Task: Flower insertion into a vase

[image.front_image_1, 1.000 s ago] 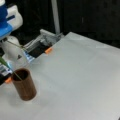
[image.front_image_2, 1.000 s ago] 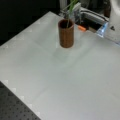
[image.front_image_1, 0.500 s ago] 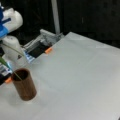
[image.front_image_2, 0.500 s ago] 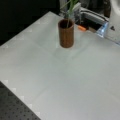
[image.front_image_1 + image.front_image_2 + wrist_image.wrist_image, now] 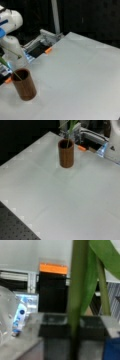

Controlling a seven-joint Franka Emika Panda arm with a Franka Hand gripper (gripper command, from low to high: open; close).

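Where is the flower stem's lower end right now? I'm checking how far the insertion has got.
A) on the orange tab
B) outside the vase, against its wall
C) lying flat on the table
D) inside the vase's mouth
D: in both front views the green stem slants down into the vase mouth.

Matt, wood-grained brown vase (image 5: 25,87), smooth green flower stem (image 5: 76,302), matt pale grey table (image 5: 62,202).

We cannot make out the gripper in any view. In a front view the flower stem (image 5: 69,135) is cut off by the top edge, its bloom unseen; its lower end is hidden inside the vase (image 5: 66,153). The wrist view shows the stem blurred.
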